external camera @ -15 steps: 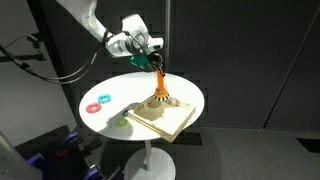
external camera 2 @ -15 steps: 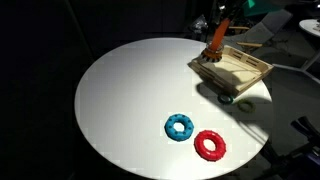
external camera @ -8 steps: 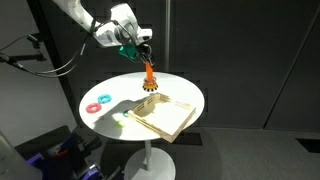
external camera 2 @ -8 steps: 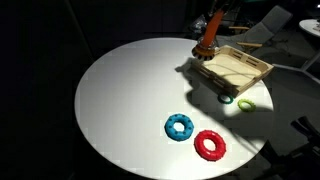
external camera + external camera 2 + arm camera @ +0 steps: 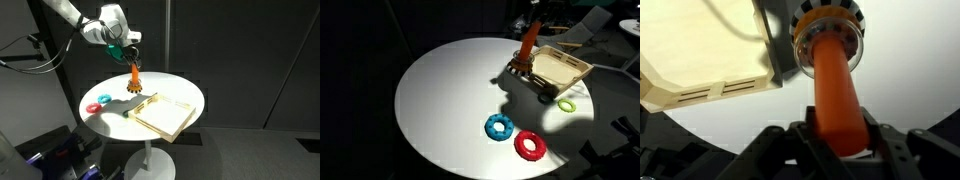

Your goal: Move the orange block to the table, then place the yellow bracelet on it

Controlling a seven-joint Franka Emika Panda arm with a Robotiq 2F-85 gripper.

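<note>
The claw (image 5: 837, 138) is closing its fingers from both sides on the thin stick (image 5: 835, 90) of the orange block (image 5: 136, 90), so it is holding the block and nothing else. The block is hanging straight below the claw, base down, and it seems to be floating a little above the desk (image 5: 440, 90), because its shadow is falling apart from it; whether it is completely free of the surface I cannot tell. In an exterior view the base (image 5: 519, 68) is sitting just beside the near edge of the tan board (image 5: 560, 68), not over it. My worry is this closeness: if the block is going down here, one side of the base could be landing on the board's edge, and then it would be tipping over when released. Also the grip is only on a smooth, thin stick, so the block may be sliding or turning between the fingers during the descent. The yellow bracelet (image 5: 566, 104) is lying on the desk beyond the board's corner, near the rim and well apart from the claw. The blue ring (image 5: 500, 127) and the red ring (image 5: 530, 145) are lying side by side, well apart from the block.
</note>
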